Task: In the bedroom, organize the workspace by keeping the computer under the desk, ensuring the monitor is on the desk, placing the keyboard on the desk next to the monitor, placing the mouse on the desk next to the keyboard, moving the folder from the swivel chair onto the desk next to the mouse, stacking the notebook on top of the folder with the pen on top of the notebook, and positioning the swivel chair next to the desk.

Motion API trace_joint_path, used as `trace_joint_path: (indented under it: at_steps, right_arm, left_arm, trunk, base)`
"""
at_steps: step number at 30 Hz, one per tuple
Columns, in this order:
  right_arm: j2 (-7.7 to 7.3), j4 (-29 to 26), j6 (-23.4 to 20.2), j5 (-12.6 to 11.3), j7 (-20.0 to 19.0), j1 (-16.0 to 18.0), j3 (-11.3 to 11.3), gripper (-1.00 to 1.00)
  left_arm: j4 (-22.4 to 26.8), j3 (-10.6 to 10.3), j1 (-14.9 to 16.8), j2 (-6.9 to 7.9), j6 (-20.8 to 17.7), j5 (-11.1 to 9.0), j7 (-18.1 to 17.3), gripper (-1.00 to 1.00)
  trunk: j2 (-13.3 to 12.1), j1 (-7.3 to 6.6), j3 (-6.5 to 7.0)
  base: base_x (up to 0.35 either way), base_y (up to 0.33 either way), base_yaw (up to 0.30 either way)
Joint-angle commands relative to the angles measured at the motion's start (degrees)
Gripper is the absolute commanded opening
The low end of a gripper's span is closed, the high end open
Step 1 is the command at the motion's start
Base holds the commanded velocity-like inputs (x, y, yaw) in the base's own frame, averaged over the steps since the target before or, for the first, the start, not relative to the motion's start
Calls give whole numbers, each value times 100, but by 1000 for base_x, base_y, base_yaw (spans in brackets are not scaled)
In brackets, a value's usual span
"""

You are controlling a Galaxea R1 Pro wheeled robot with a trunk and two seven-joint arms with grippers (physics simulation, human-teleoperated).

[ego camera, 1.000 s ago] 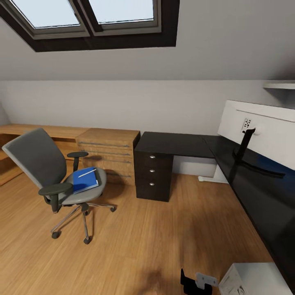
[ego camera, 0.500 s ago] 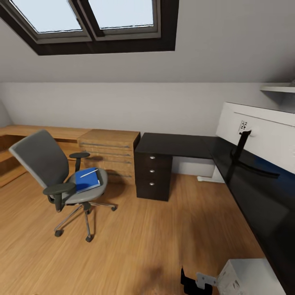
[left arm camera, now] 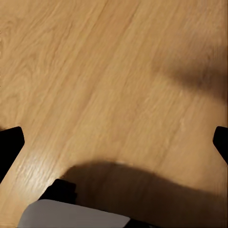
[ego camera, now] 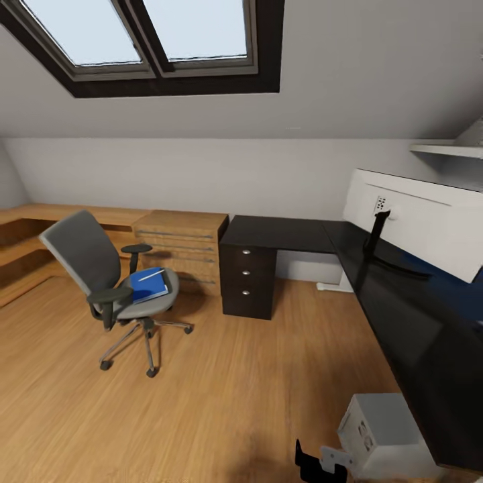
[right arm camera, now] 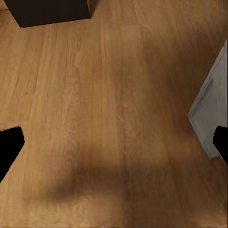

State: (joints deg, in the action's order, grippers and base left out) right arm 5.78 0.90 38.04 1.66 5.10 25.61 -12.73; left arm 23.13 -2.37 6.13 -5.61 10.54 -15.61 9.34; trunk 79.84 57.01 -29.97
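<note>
At 9 o'clock, the grey swivel chair (ego camera: 100, 275) carries the flat blue folder (ego camera: 149, 284), white pen (ego camera: 151, 274) on top. The folder looks thin and light; we judge an edge pinch best. At 3 o'clock, black L-shaped table (ego camera: 402, 322). Both jaws stand apart, empty.

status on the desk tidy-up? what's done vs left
Early. Done-looking: the white monitor stands on the black L-shaped desk, and the grey computer tower sits on the floor at the desk's edge. In hand: nothing; both grippers hang open over bare wood floor. Left: the blue folder, with a pen on it, lies on the grey swivel chair, which stands apart from the desk. Keyboard and mouse unplaced.
</note>
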Motion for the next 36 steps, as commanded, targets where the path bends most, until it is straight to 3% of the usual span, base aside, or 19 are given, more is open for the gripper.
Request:
trace_joint_path:
  at_steps: [1,27,36]
  right_arm:
    - [1,11,20,21,23,6,-11,100]
    - [2,14,11,20,18,6,-6,100]
    - [2,9,11,19,21,6,-2,100]
  left_arm:
    - [-1,-26,3,1,29,-30,29,100]
    - [-1,-31,3,-14,109,-21,24,100]
    - [-34,-34,3,0,79,-37,24,100]
  trunk:
    - [-38,-27,13]
    - [-1081,-598,480]
    - [-1442,-795,641]
  base:
    - [-340,-133,0]
    - [-306,-211,0]
    - [-56,-48,0]
